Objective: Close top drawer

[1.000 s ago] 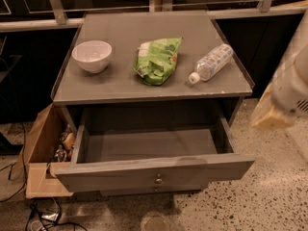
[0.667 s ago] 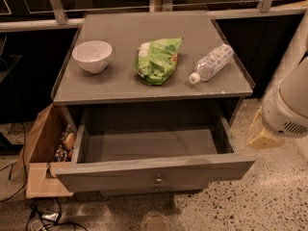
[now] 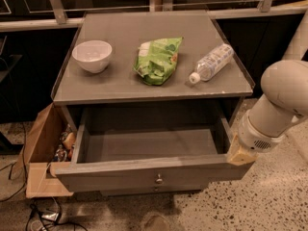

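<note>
Grey wood fills the near part of the view: the top drawer (image 3: 120,174) stands pulled well out of the cabinet, its tall front panel nearest the camera with a small round metal knob (image 3: 159,179) at centre, over a speckled floor (image 3: 250,201); the gripper (image 3: 239,154) sits at the right end of that front panel, at or just beside the corner, on the end of a pale, rounded arm (image 3: 284,95) that comes in from the right edge of the view; whether the gripper is spread or pressed together cannot be told, nor whether it truly touches the panel.

By my reading the task is barely begun; the drawer is about as open as it goes, nothing of the closing is done, and what is left is the whole push inward, away from the camera, until the panel meets the cabinet face.

Just behind and to the left of the gripper lies the drawer's deep box, showing only its bare grey bottom and walls; far off to the gripper's left, on the floor beside the cabinet, a brown cardboard box (image 3: 41,143) holds a jumble of small things too cluttered to name.

Beyond and above the gripper is the cabinet top (image 3: 120,83); on it, from nearest the gripper to farthest, a clear plastic water bottle (image 3: 211,62) lying on its side, a green snack bag (image 3: 158,59), and a white bowl (image 3: 92,56) with nothing visible in it.
</note>
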`<state>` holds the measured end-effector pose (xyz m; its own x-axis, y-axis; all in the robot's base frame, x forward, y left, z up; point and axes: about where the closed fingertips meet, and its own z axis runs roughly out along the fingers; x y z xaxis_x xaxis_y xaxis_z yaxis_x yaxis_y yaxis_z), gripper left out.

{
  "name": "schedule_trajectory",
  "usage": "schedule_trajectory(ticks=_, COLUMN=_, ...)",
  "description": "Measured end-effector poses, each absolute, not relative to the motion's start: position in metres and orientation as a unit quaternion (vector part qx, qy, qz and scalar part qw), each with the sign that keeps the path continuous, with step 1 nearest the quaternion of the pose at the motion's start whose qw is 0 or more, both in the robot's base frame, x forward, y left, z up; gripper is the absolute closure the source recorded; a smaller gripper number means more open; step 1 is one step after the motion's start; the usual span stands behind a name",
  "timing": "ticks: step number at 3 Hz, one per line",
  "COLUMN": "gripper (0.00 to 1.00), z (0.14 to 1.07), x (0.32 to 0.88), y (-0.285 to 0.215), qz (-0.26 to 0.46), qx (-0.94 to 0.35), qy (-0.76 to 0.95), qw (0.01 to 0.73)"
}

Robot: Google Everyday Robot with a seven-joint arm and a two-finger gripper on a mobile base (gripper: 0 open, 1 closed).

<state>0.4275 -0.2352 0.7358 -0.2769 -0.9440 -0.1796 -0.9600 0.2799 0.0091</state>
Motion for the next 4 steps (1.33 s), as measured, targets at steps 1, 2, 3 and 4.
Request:
schedule_trajectory(ticks=1, gripper=1.0, z=0.734, x=0.427, y=-0.235, qz=0.059, qx=-0.597, qy=0.797, qw=0.069)
schedule_trajectory(ticks=2, gripper=1.0, z=0.727, x=0.423, y=-0.234, qz=0.069, qx=-0.594, qy=0.799, qw=0.055)
schedule_trajectory(ticks=3, gripper=1.0, z=0.691, x=0.41, y=-0.229, qz=0.091, qx=-0.589, qy=0.801, qw=0.044)
schedule_trajectory(ticks=4, gripper=1.0, z=0.667, x=0.41, y=-0.227, qz=0.09, qx=-0.581, qy=0.808, qw=0.044)
